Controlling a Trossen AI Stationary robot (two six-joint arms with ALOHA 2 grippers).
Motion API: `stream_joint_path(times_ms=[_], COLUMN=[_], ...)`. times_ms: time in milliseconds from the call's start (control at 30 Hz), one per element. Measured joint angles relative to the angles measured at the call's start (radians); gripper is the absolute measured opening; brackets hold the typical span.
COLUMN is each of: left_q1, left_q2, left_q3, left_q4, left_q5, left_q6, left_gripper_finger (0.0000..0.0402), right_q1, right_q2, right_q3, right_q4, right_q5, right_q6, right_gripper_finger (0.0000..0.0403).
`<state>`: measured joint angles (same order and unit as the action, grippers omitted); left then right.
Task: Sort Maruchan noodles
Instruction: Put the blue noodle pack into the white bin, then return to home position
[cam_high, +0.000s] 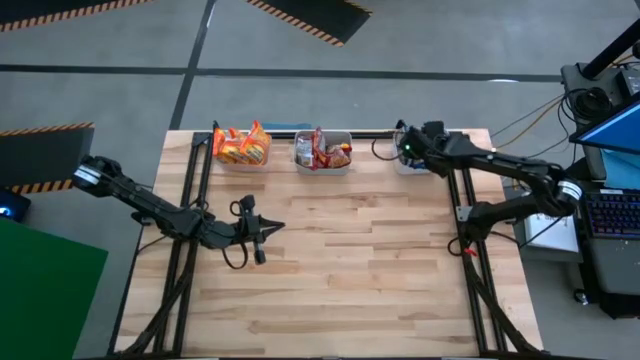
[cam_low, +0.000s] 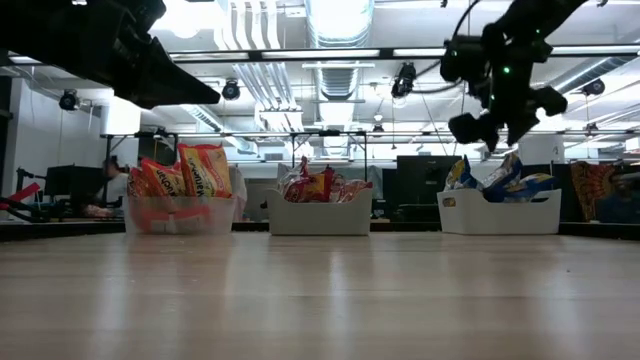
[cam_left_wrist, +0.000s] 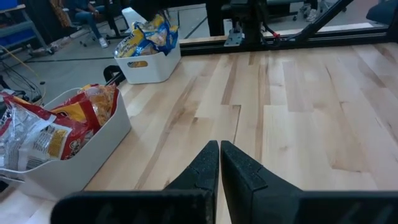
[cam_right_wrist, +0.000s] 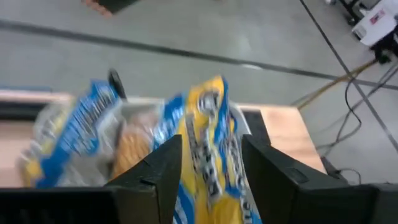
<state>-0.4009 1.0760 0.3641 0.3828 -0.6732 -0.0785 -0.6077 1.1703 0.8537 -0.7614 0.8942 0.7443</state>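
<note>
Along the table's (cam_high: 340, 260) far edge stand three bins in a row: a clear bin (cam_low: 181, 214) near the far-left corner holding orange packets (cam_high: 243, 146), a white bin (cam_low: 319, 217) at the middle of that edge holding red packets (cam_high: 322, 151), and another white bin (cam_low: 499, 211) toward the far-right corner holding blue-and-yellow packets (cam_low: 500, 178).

Over that last bin hangs the right gripper (cam_right_wrist: 208, 163), its fingers (cam_right_wrist: 163, 163) parted. A blue-and-yellow packet (cam_right_wrist: 208, 134) stands on end in the gap between them (the wrist view looks at a slant onto it), and whether the finger faces touch the wrapper cannot be told. Just beside it in the same bin lies another blue-and-yellow packet (cam_right_wrist: 71, 134), tilted, with a pale noodle block showing between the two. In the low view the gripper sits clear above the bin's rim.

Toward the left side of the table, well apart from all three bins, the left gripper (cam_high: 258, 232) hovers over bare wood with its fingers (cam_left_wrist: 202, 165) pressed together and nothing between them.
</note>
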Motion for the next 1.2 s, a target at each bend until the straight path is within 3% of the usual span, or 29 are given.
stream_joint_path(times_ms=[167,533,700,867,1200], left_q1=[0.001,0.002,0.002,0.002,0.002], left_q2=[0.0,-0.011,-0.031,-0.091,-0.262], left_q3=[0.0,0.0,0.0,0.0,0.001], left_q4=[0.001,0.033,0.047,0.052,-0.04], left_q5=[-0.001,-0.001,-0.001,0.0,0.001], left_q6=[0.028,0.048,0.077,0.082,0.232], left_gripper_finger=[0.0,0.0,0.0,0.0,0.0], right_q1=[-0.007,-0.036,-0.036,-0.037,-0.008], right_q2=[0.001,0.116,0.181,0.204,-0.016], right_q3=[0.037,-0.148,-0.214,-0.211,-0.126], right_q4=[0.087,0.266,0.388,0.402,0.28], right_q5=[0.037,0.078,0.082,0.07,0.025], right_q6=[-0.106,-0.129,-0.1,-0.113,-0.21], right_gripper_finger=[0.0142,0.0016,0.0009,0.0009,0.0009])
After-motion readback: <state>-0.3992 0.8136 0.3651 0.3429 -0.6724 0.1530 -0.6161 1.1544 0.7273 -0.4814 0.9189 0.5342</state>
